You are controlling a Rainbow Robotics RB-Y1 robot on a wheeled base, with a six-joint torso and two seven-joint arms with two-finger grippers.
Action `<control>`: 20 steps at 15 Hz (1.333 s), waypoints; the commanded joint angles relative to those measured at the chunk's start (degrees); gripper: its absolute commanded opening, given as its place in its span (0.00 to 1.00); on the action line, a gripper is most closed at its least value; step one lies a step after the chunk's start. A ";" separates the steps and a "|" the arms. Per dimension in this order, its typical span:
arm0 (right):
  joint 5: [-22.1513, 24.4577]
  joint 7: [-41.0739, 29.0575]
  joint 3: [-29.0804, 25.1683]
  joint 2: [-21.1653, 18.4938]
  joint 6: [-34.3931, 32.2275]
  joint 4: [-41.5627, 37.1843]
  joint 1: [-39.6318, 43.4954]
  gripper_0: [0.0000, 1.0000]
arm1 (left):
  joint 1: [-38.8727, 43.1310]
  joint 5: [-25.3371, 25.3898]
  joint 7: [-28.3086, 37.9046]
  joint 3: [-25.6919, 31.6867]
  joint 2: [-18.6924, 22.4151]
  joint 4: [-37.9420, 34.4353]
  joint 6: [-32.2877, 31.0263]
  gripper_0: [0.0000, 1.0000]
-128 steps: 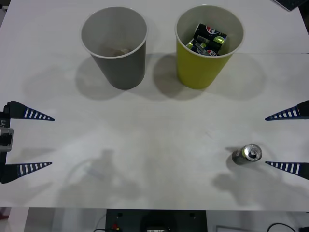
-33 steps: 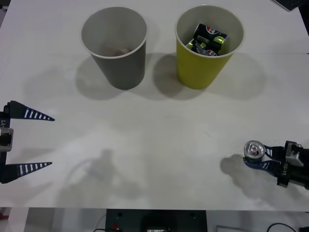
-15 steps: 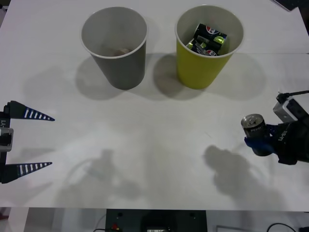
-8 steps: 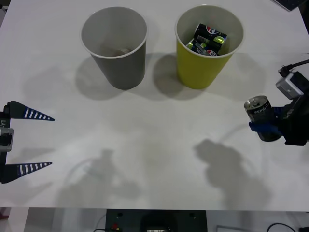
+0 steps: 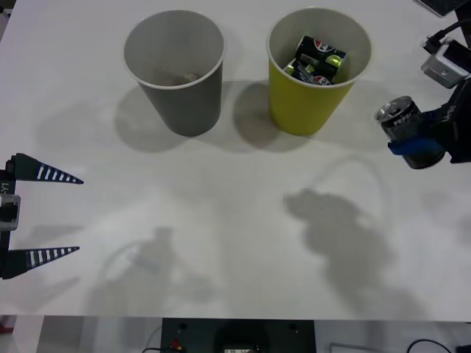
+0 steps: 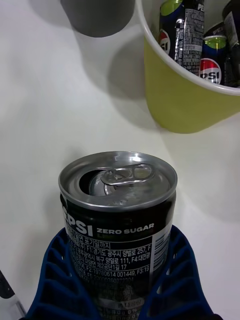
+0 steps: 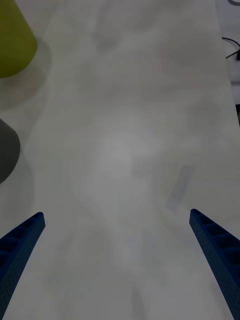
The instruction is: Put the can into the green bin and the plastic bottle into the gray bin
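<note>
Can (image 5: 401, 118) up off the table (image 5: 235, 243), clamped upright between the blue fingers (image 6: 172, 285) of the right gripper (image 5: 416, 143), just right of the green bin (image 5: 318, 70) (other Pepsi cans already inside). Gray bin (image 5: 175, 70) left of the green one. Left gripper (image 5: 44, 215) parked wide open at the table's left edge.

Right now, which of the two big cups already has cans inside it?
The green bin, the yellow-green cup on the robot's right, holds several Pepsi cans. The gray bin beside it holds no cans. The right gripper holds the can near the green one.
</note>
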 commanded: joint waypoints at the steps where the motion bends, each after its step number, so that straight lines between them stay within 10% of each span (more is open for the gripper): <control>1: -0.62 -0.09 6.84 -2.05 -1.17 5.46 -10.27 0.00 | 0.00 0.00 0.00 0.00 0.00 0.00 0.00 1.00; 9: 3.16 -5.54 31.80 1.82 -1.17 23.04 -40.68 0.00 | 0.00 0.00 0.00 0.00 0.00 0.00 0.00 1.00; 20: 9.92 -0.35 43.84 16.85 7.35 53.10 -57.56 0.00 | 0.00 0.00 0.00 0.00 0.00 0.00 0.00 1.00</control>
